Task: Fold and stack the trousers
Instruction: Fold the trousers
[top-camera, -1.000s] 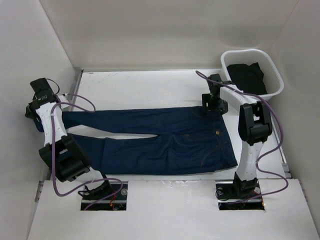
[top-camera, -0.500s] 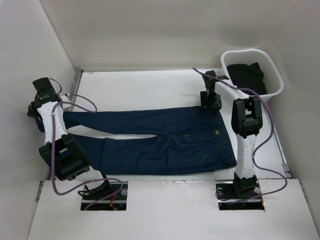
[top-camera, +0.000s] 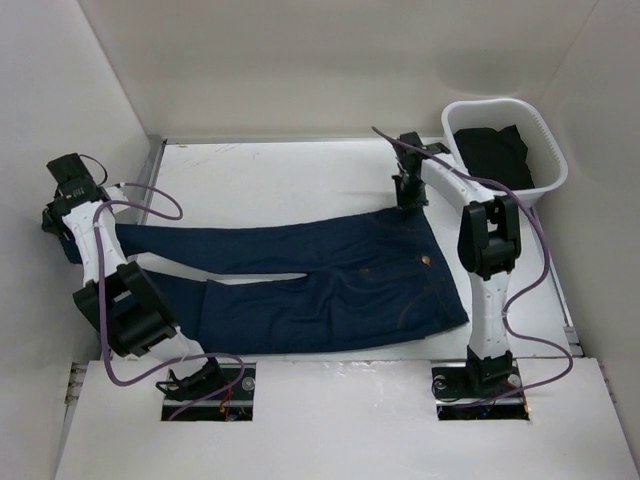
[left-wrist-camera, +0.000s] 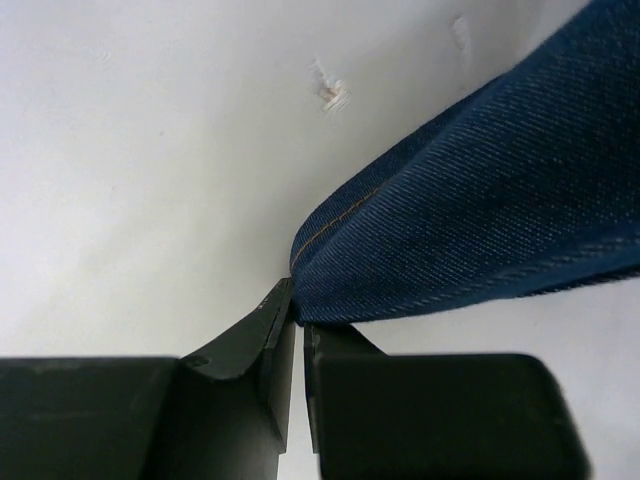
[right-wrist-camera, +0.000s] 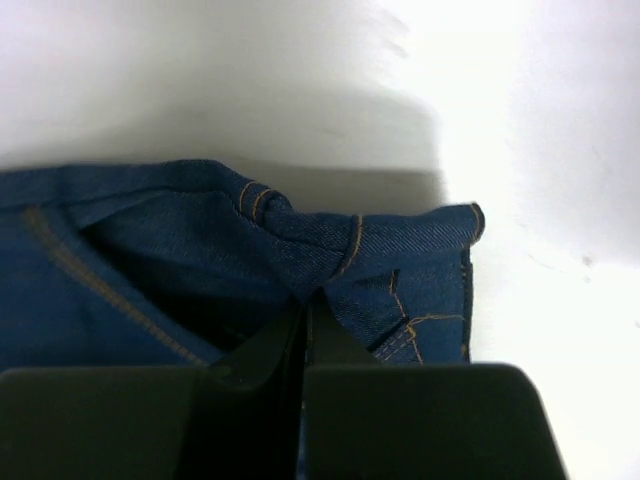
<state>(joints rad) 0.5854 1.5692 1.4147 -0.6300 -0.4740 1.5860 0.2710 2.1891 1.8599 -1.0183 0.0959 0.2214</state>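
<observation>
One white tabletop (top-camera: 300, 175) fills the walled work cell, and a pair of dark navy-blue denim trousers (top-camera: 330, 285) lies spread flat across its middle. The waist is on the right side and both legs run out towards the left. A narrow wedge of white surface shows between the legs. The far leg reaches to the left edge of the table, while the near leg ends beside the left arm's elbow.

Two white-and-black robot arms stand at the near edge, trailing purple cables (top-camera: 150, 200). The left arm (top-camera: 100, 255) reaches along the left wall, and the right arm (top-camera: 490, 260) stretches up over the waist end of the trousers. A white plastic basket (top-camera: 553, 150) sits in the far right corner, well apart from the trousers, with a dark garment (top-camera: 495, 150) inside it.

The right gripper (top-camera: 407, 195) sits at the far corner of the waistband. In its wrist view the black fingers (right-wrist-camera: 255, 350) are pinched together on a bunched fold of denim with tan stitching. The left gripper (left-wrist-camera: 297, 305) is clamped on the end of the far leg. Its wrist view shows the jaws almost touching, and the hem corner caught between them runs away up and to the right.
</observation>
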